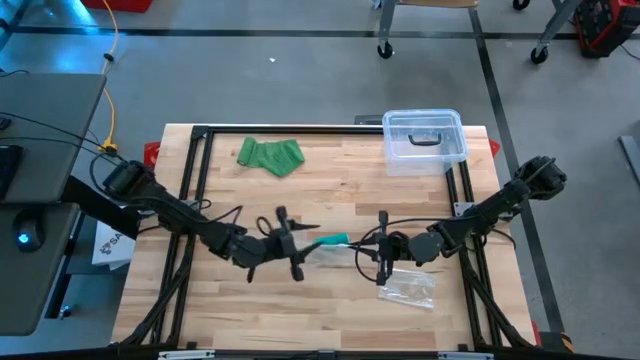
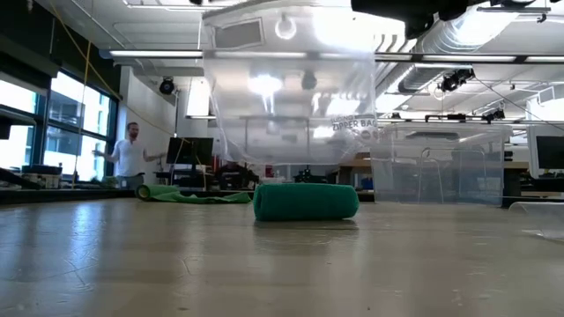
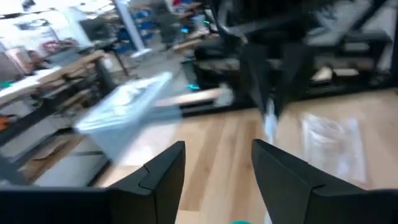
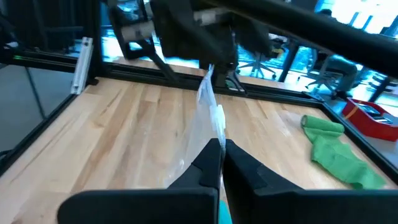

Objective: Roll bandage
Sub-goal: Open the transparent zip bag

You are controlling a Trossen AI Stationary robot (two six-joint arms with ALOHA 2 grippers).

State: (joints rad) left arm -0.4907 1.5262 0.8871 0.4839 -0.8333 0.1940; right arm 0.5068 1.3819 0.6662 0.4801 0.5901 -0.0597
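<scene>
A rolled green bandage [image 2: 306, 201] lies on its side on the table between my two grippers [image 1: 335, 240]. Above it in the low view hangs a clear zipper bag [image 2: 291, 97], with my right gripper [image 4: 222, 152] shut on it. In the high view that gripper [image 1: 373, 250] is just right of the roll. My left gripper [image 3: 217, 155] stands open just left of the roll [image 1: 300, 245] with nothing between its fingers. A loose green bandage [image 1: 270, 155] lies bunched at the far left of the table. My right gripper pinches the clear bag's thin edge [image 4: 214, 121] between its two fingers. The fingers come nearly level from the table's right side. The edge runs on from the fingertips toward my left gripper. The rest of the bag hangs down above the roll.
A clear lidded box [image 1: 425, 140] stands at the far right of the table. Clear plastic [image 1: 410, 285] lies on the wood near my right gripper. Black frame rails [image 1: 190, 170] run along the table's sides. A person [image 2: 130, 154] stands far off in the room.
</scene>
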